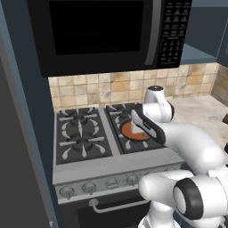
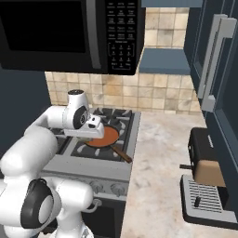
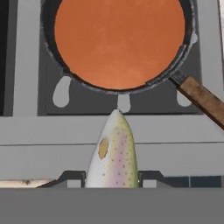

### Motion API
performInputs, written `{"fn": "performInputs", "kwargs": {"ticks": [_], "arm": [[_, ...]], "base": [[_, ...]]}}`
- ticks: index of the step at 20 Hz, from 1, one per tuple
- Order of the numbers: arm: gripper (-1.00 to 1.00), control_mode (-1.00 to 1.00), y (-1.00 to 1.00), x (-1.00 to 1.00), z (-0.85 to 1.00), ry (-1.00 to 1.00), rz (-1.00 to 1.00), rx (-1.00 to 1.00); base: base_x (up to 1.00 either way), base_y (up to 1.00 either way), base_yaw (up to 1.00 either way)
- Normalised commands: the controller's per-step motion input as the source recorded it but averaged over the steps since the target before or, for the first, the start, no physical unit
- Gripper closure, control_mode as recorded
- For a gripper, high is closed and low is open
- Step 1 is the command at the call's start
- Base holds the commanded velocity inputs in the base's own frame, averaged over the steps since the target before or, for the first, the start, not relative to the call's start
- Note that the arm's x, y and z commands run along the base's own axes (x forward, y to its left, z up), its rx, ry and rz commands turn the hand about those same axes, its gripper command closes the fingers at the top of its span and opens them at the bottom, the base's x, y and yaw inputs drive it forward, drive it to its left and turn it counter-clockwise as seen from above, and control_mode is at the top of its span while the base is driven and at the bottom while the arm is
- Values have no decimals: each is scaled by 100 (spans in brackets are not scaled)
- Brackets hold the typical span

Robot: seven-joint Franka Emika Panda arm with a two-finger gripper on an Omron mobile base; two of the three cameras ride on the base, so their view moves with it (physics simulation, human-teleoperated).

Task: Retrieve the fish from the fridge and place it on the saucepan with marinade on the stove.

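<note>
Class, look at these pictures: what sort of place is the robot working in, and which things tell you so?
A rendered home kitchen, most likely. A black gas stove with knobs stands under a microwave, a saucepan of orange marinade sits on a burner, and a toaster stands on the counter.

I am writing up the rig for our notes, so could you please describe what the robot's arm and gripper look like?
The arm is glossy white, built of rounded, bulbous segments with dark grey rings and end caps at the joints. A dark band runs along the wrist link. The gripper ends in two small dark grey, blocky finger tips. No cables or lettering are visible.
</note>
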Motion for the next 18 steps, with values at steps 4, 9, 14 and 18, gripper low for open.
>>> {"fn": "performInputs", "kwargs": {"ticks": [4,9,14,18], "arm": [[100,-100,0,31,-31,0,0,0],[100,-100,0,37,-11,0,0,0],[100,-100,0,42,-14,0,0,0],[100,-100,0,38,-17,0,0,0]], "base": [[0,0,0],[0,0,0],[0,0,0],[0,0,0]]}}
